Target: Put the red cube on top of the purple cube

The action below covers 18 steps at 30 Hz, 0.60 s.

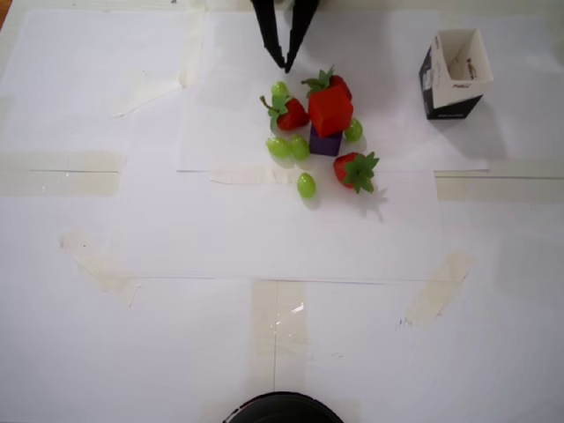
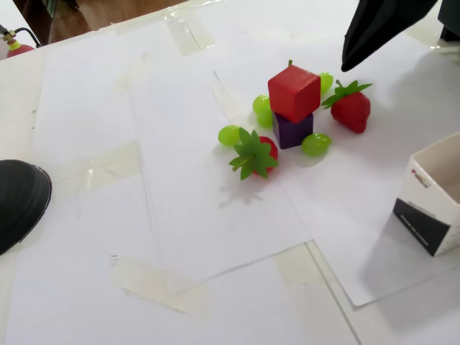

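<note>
Gripper (image 1: pixel 286 63) fingers are meeting at their tips in the overhead view, holding nothing, and the claw is hanging above the paper just beyond the cluster of fruit, clear of every object. In the fixed view its dark tip (image 2: pixel 350 63) is showing as one closed point near the upper right.

The red cube (image 1: pixel 330 110) is sitting on top of the purple cube (image 1: pixel 325 143); the fixed view is showing the red block (image 2: pixel 294 92) resting slightly askew on the purple one (image 2: pixel 292 130), overhanging a little but touching squarely enough to stand. Strawberries (image 1: pixel 357 169) and green grapes (image 1: pixel 306 185) are crowding around the stack, and a paper carton (image 1: pixel 454 75) is standing well apart.

The placing step is looking finished, judging by this layout. The next move is calling only for a clean retreat upward and away, without brushing the stack.
</note>
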Each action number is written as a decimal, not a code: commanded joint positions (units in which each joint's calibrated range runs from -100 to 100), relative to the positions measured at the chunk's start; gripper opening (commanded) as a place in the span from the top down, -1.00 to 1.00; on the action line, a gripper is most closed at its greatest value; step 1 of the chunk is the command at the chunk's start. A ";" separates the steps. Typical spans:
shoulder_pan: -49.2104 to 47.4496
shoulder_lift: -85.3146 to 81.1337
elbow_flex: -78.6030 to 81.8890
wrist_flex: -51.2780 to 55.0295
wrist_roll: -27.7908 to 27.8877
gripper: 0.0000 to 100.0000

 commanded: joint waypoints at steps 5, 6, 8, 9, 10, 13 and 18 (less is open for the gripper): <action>-0.35 -0.68 0.00 6.62 1.12 1.00; -0.35 -0.68 0.00 7.36 1.12 1.00; -0.42 -0.68 0.00 8.91 1.12 1.00; -0.42 -0.68 0.00 9.64 1.17 1.00; -0.42 -0.68 0.00 10.46 1.17 1.00; -0.42 -0.68 0.00 11.52 1.86 1.00; -0.42 -0.68 0.00 11.77 2.05 1.00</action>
